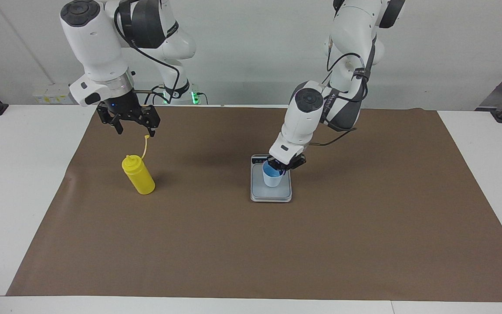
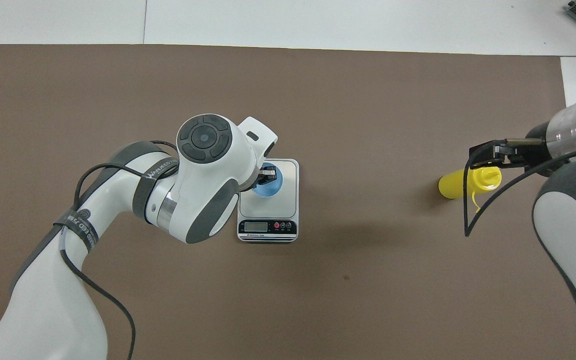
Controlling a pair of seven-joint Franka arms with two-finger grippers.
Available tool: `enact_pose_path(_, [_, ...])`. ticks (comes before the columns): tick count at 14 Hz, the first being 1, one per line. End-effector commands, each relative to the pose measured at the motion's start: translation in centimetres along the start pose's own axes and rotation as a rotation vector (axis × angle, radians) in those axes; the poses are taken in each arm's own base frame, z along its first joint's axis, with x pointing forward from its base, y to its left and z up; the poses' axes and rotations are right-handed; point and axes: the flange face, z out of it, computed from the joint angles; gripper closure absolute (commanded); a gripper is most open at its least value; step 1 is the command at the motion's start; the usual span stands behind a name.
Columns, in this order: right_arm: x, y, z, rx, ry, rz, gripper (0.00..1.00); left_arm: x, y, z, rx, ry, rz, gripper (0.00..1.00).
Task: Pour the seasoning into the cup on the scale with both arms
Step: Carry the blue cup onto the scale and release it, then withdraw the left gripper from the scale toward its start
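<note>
- My left gripper [image 1: 279, 168] has its fingers clamped on the rim of the small light-blue tapered cup [image 1: 272, 178], setting it on the flat silver-grey digital scale [image 1: 271, 195] for weighing.
- My right gripper [image 1: 132, 124] waits with fingers spread wide above the yellow plastic squeeze bottle [image 1: 138, 175], ready to descend.

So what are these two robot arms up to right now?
The left gripper is pinching the rim of a small blue cup and setting it on the kitchen scale in the middle of the brown mat. The right gripper waits open above the yellow seasoning bottle, which stands untouched toward the right arm's end of the table. Nothing has been poured yet.
</note>
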Motion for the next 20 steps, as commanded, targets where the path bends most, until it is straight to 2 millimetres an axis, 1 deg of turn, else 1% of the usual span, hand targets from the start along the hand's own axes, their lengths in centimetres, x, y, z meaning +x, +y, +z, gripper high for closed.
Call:
enact_pose_path(1, [0.0, 0.3, -0.3, 0.017, 0.01, -0.004, 0.0, -0.2, -0.1, 0.1, -0.006, 0.013, -0.016, 1.0])
enact_pose_path(2, [0.0, 0.2, -0.3, 0.017, 0.01, -0.005, 0.0, -0.2, -0.2, 0.1, -0.008, 0.016, -0.017, 0.74])
enact_pose_path(3, [0.1, 0.3, -0.3, 0.017, 0.01, 0.005, 0.0, -0.2, -0.3, 0.4, -0.011, 0.019, -0.019, 0.32])
enact_pose_path(4, [0.1, 0.4, -0.3, 0.017, 0.01, 0.018, 0.0, -0.3, -0.2, 0.5, -0.014, 0.024, -0.019, 0.0])
enact_pose_path(5, [0.1, 0.5, -0.3, 0.017, 0.01, 0.021, 0.0, -0.1, -0.3, 0.2, -0.011, 0.029, -0.018, 0.0])
enact_pose_path(6, [0.1, 0.5, -0.2, 0.016, 0.009, 0.021, 0.0, 0.2, -0.8, -0.4, -0.01, 0.035, -0.027, 0.0])
enact_pose_path(7, [0.1, 0.5, -0.3, 0.016, 0.01, 0.021, 0.0, 0.8, -1.7, -1.5, -0.012, 0.046, -0.042, 0.0])
enact_pose_path(8, [0.1, 0.5, -0.3, 0.016, 0.01, 0.027, 0.0, 1.6, -3.6, -3.8, -0.01, 0.063, -0.069, 0.0])
enact_pose_path(9, [0.2, 0.6, -0.3, 0.016, 0.01, 0.036, 0.0, 2.0, -4.8, -5.3, -0.005, 0.068, -0.079, 0.0])
enact_pose_path(10, [0.3, 0.6, -0.4, 0.017, 0.013, 0.051, 0.0, 2.5, -6.5, -7.1, -0.003, 0.079, -0.102, 0.0])
enact_pose_path(12, [0.9, 1.1, -0.6, 0.026, 0.039, 0.116, 0.0, 3.2, -9.4, -9.3, 0.009, 0.083, -0.092, 0.0])
enact_pose_path(14, [1.3, 2.9, -1.2, 0.031, 0.054, 0.196, 0.0, 3.9, -12.8, -11.4, 0.028, 0.069, -0.038, 0.0])
enact_pose_path(15, [1.7, 4.2, -1.6, 0.033, 0.058, 0.238, 0.0, 4.1, -15.1, -12.6, 0.038, 0.063, -0.006, 0.0])
enact_pose_path(16, [2.5, 5.7, -1.4, 0.034, 0.047, 0.289, 0.0, 4.2, -17.0, -13.6, 0.048, 0.053, 0.028, 0.0])
enact_pose_path(17, [3.4, 7.0, -1.3, 0.036, 0.035, 0.334, 0.0, 4.0, -18.3, -14.6, 0.056, 0.044, 0.062, 0.0])
enact_pose_path(18, [4.5, 8.4, -0.8, 0.05, 0.016, 0.375, 0.0, 3.8, -19.6, -15.7, 0.062, 0.04, 0.084, 0.0])
enact_pose_path(20, [6.7, 10.4, 1.3, 0.103, -0.043, 0.489, 0.0, 3.0, -22.1, -18.2, 0.072, 0.037, 0.111, 0.0])
